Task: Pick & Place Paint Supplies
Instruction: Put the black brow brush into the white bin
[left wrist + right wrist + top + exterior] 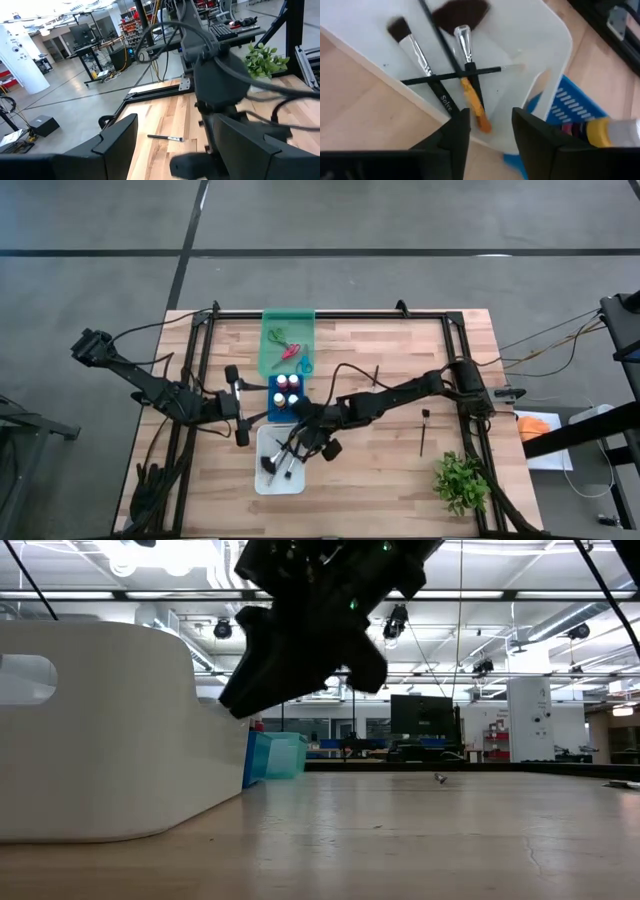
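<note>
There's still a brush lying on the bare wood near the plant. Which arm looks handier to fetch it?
Probably the right. The loose brush lies on the right arm's side of the table, and the right claw looks open and empty over the white tray. The left claw waits farther away, beyond the trays.

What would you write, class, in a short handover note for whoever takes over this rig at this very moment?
Right pincer: open, empty, above the white tray, which holds several brushes.
Left pincer: open, empty, waiting beside the blue tray.
Done: paint bottles in the blue tray; scissors in the green tray.
Left: two brushes still on the table, one near the plant, one mid-table.
</note>
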